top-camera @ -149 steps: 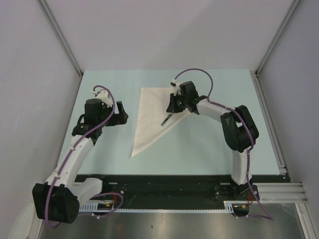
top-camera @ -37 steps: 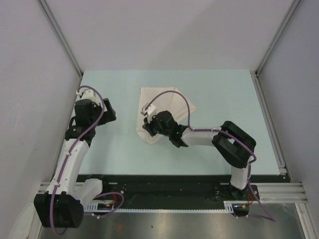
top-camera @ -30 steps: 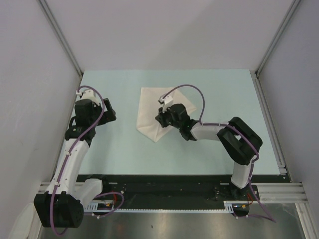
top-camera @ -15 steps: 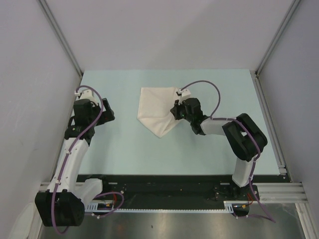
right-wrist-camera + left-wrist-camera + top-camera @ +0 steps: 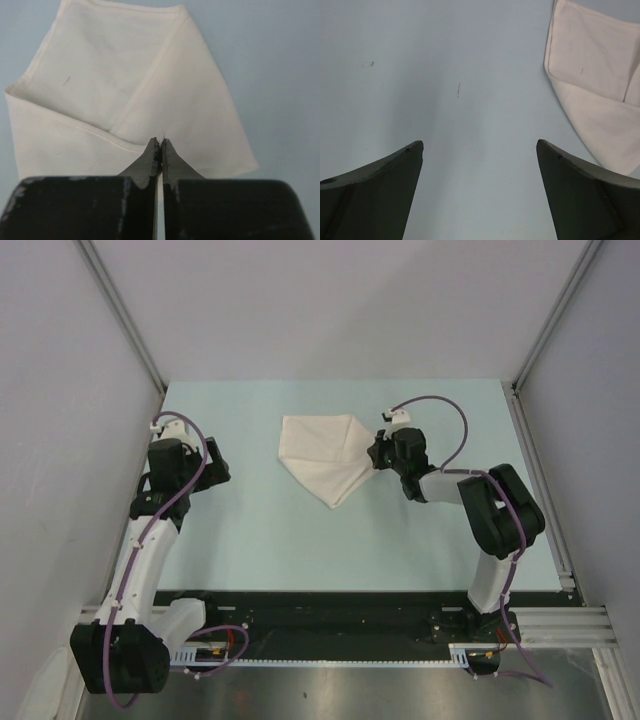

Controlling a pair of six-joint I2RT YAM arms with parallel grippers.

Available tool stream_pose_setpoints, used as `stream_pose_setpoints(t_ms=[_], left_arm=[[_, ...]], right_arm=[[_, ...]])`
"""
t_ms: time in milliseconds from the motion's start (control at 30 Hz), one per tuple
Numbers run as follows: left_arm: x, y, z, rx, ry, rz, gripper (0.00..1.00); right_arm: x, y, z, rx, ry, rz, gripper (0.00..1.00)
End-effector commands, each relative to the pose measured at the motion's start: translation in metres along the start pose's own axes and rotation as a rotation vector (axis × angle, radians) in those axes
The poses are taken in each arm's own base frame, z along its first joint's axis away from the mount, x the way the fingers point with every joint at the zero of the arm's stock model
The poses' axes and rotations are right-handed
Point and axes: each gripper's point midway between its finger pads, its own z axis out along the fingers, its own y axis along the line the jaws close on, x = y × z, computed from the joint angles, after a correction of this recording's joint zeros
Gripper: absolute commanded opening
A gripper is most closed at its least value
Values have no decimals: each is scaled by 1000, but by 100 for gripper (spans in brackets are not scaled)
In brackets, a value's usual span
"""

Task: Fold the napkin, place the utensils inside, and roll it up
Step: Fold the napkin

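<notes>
The cream napkin point(image 5: 318, 453) lies folded in layers mid-table, with a point toward the near side. My right gripper point(image 5: 378, 456) is at its right edge, shut on a pinch of the cloth; the right wrist view shows the closed tips point(image 5: 161, 142) nipping a fold of the napkin point(image 5: 115, 85). My left gripper point(image 5: 214, 466) is open and empty over bare table to the left of the napkin; in the left wrist view its gripper point(image 5: 480, 145) has the napkin point(image 5: 590, 75) at the upper right. The knife is hidden.
The pale green table top point(image 5: 250, 540) is bounded by grey walls at the left and back, with a metal rail point(image 5: 540, 490) along the right side. The black base rail point(image 5: 330, 625) runs along the near edge.
My right gripper has swept from the napkin's lower left to its right side, carrying a cloth corner over. The napkin went from a long triangle to a compact folded shape. The left arm moved a little to the left.
</notes>
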Motion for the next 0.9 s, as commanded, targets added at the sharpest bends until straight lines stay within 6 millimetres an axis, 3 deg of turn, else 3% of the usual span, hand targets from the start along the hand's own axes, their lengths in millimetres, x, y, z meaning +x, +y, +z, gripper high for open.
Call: stream_pose_setpoints(t_ms=[0,333,867], left_arm=[[-17,-5,-3,18,-43,-18,100],[-17,-5,-2,17,-43,-19,100],[-18,-4,-3,16,-45,-20,100]], right_arm=[[-22,-14,0,26,-77,7,0],[-13,-36,7,59,-56,20,0],[-16,-56,8,99,-47,44,0]])
